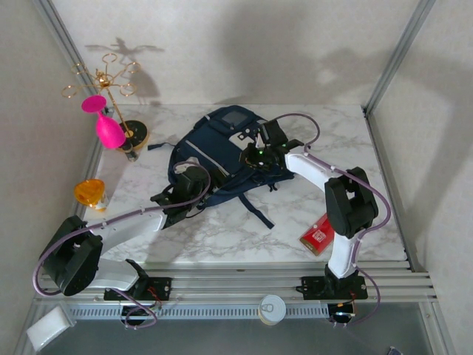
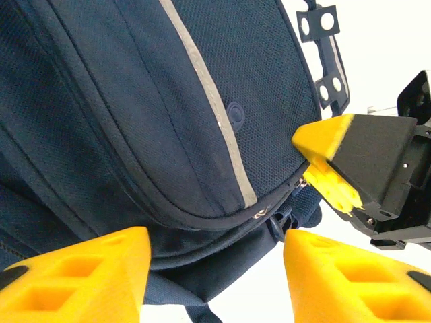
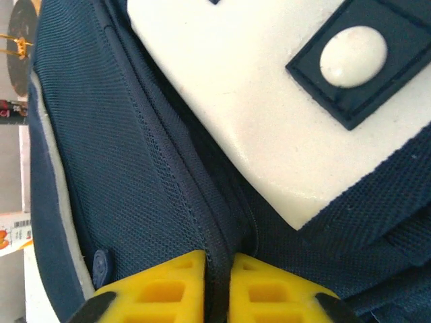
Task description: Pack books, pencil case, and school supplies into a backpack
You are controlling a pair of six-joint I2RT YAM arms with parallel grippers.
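Observation:
The navy backpack (image 1: 220,154) lies flat in the middle of the marble table, its light stripe (image 2: 209,101) and white patch (image 3: 256,101) facing up. My right gripper (image 1: 259,153) is at its right side, shut on a raised zipper seam of the backpack (image 3: 217,222). My left gripper (image 1: 189,185) stands open at the bag's near-left edge, its yellow fingers (image 2: 81,276) on either side of the lower hem. The right gripper's yellow fingers (image 2: 330,138) touch the bag's edge by a zipper pull. The red school supplies pack (image 1: 318,235) lies near the right arm's base. Books and pencil case are out of view.
An orange cup (image 1: 90,192) sits at the table's left edge. A pink glass (image 1: 108,127) hangs on a gold stand (image 1: 111,81) at the back left. Dark straps (image 1: 259,211) trail from the bag toward the front. A white round can (image 1: 272,308) lies below the table rail.

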